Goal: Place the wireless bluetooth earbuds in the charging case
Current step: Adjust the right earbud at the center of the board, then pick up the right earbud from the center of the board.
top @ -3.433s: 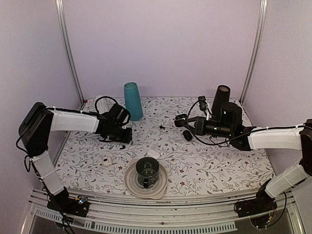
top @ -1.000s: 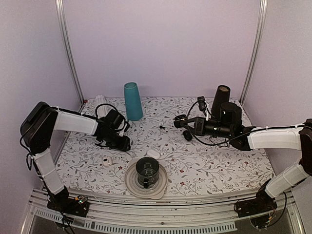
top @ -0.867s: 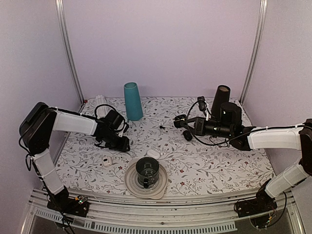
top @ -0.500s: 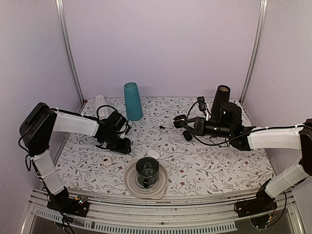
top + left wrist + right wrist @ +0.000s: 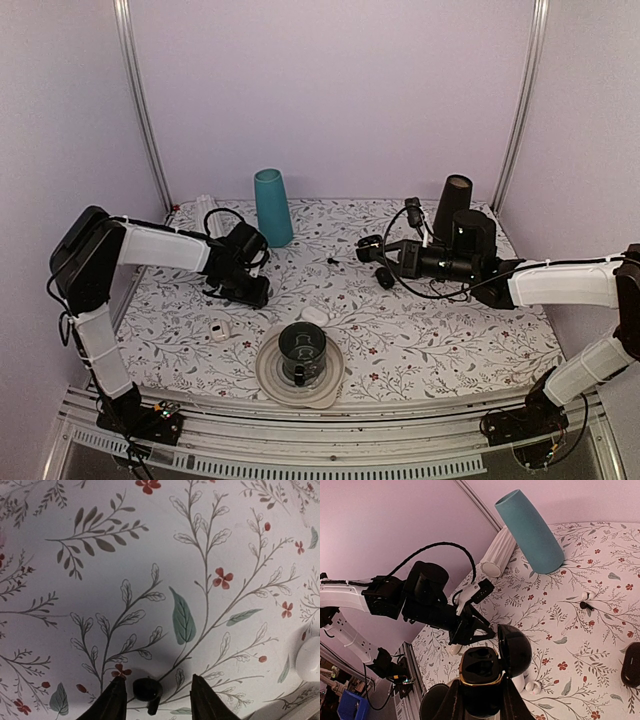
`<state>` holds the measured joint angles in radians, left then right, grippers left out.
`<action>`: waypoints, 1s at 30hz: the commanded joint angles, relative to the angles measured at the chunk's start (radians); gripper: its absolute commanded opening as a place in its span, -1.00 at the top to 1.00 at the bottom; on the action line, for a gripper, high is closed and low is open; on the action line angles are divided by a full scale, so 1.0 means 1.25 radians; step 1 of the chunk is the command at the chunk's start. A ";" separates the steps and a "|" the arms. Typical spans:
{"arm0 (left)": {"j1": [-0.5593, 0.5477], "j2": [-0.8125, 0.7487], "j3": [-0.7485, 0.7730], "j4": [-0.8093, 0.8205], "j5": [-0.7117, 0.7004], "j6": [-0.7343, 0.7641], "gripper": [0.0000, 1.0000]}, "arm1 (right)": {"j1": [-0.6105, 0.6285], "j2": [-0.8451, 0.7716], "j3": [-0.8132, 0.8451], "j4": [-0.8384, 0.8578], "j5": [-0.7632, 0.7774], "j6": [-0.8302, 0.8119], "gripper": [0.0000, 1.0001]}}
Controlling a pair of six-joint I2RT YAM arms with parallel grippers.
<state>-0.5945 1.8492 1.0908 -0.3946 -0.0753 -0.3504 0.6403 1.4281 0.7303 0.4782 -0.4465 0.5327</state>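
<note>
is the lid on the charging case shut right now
No, in the right wrist view the charging case has its lid swung up and back, leaving the dark inside of the body uncovered.

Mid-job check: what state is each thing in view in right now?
charging case: lid open, held by the right gripper.
right gripper: shut on the charging case.
left gripper: open, straddling the earbud.
earbud: lying on the table, not gripped.
teal cup: upright.
white ribbed cylinder: on its side.
dark mug: upright on plate.
</note>
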 commanded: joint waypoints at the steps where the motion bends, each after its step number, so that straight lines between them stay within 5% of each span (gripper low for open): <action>1: 0.004 0.021 0.022 -0.029 -0.014 0.025 0.12 | -0.003 -0.026 0.000 0.014 0.007 -0.011 0.92; 30: 0.004 0.050 0.058 -0.100 -0.031 0.089 0.32 | -0.003 -0.016 -0.002 0.019 0.004 -0.014 0.92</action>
<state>-0.5941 1.9083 1.1553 -0.4606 -0.1070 -0.2581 0.6403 1.4277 0.7300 0.4782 -0.4461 0.5301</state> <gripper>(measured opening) 0.341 0.177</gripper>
